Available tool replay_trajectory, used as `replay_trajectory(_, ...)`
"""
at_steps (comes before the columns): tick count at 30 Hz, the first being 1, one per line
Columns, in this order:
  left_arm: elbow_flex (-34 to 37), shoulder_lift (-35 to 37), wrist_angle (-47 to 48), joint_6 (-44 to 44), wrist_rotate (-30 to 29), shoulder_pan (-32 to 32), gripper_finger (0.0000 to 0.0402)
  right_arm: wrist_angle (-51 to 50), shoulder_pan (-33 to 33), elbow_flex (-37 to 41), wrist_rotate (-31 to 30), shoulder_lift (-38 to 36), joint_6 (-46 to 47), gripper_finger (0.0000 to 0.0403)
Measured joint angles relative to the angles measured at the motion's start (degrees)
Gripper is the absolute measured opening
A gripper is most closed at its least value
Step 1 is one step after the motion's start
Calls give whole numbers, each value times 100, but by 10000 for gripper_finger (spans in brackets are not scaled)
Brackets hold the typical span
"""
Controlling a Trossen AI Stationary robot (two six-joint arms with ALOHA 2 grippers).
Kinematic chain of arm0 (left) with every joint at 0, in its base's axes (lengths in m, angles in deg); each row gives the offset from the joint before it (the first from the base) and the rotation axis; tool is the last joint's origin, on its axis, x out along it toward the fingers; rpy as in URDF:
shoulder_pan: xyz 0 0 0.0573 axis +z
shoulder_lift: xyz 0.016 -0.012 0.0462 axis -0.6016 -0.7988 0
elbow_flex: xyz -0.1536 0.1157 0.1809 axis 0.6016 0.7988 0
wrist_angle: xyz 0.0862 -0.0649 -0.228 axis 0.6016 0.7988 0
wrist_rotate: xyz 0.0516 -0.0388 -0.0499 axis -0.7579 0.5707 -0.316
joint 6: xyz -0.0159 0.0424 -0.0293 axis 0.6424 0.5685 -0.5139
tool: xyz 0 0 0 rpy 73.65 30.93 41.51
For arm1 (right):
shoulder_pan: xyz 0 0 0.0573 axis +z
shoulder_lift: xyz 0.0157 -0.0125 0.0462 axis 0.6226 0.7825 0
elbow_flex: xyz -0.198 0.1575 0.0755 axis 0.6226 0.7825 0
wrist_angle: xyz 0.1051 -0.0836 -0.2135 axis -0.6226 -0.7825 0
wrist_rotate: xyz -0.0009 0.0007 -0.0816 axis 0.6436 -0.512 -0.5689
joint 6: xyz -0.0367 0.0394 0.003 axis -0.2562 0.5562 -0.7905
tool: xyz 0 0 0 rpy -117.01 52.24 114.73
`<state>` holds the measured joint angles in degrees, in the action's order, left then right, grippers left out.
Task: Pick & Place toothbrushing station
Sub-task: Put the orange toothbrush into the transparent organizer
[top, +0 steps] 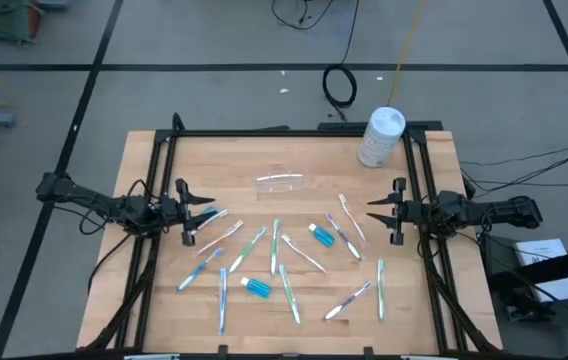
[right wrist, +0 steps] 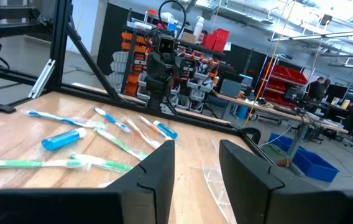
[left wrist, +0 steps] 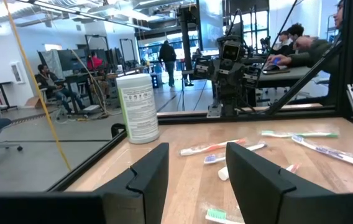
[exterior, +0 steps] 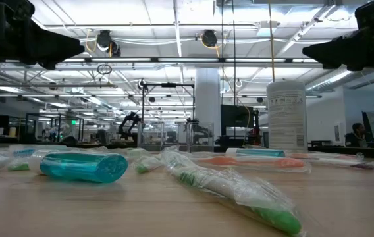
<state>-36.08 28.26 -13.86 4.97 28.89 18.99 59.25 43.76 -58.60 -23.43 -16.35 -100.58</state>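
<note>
Clear plastic marks the one holder (top: 282, 182) we count, standing upright toward the far middle of the wooden table (top: 149, 290). Two short blue tubes lie among the brushes: one tube (top: 323, 235) right of centre, the other tube (top: 257, 288) nearer the front edge. We make out about a dozen toothbrushes (top: 275, 245) from above (some overlap, so the tally is not firm), scattered flat across the middle of the table, each in a clear wrapper; green, blue and pink show among them. One white canister (top: 381, 136) stands upright at the far right corner, apart from the brushes.

We see the left gripper (top: 196, 213) at the table's left edge, level and above the wood, its fingers (left wrist: 148, 177) spread with a plain gap between them and nothing in that gap. Its tips point at the nearest brush (top: 207, 218), though they are too high to touch it. The right gripper (top: 382, 211) hangs at the right edge, facing inward, its fingers (right wrist: 155, 168) likewise spread and holding nothing; the closest brush (top: 351, 224) lies on the table well below it.

From table height a blue tube (exterior: 81, 166) and a green-handled brush (exterior: 233, 191) lie nearest in view, with both arms dark overhead
</note>
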Motion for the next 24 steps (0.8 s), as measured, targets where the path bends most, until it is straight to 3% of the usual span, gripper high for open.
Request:
replay_trajectory(10,0,0,-5,-71,-12,1,163,-15,-2,2,2,0,456,118)
replay_trajectory(17,1,0,-14,-884,-16,0,163,-18,0,2,2,0,753,118)
replay_trajectory(24,0,0,-14,-886,-14,-1,163,-18,-2,2,2,0,824,118)
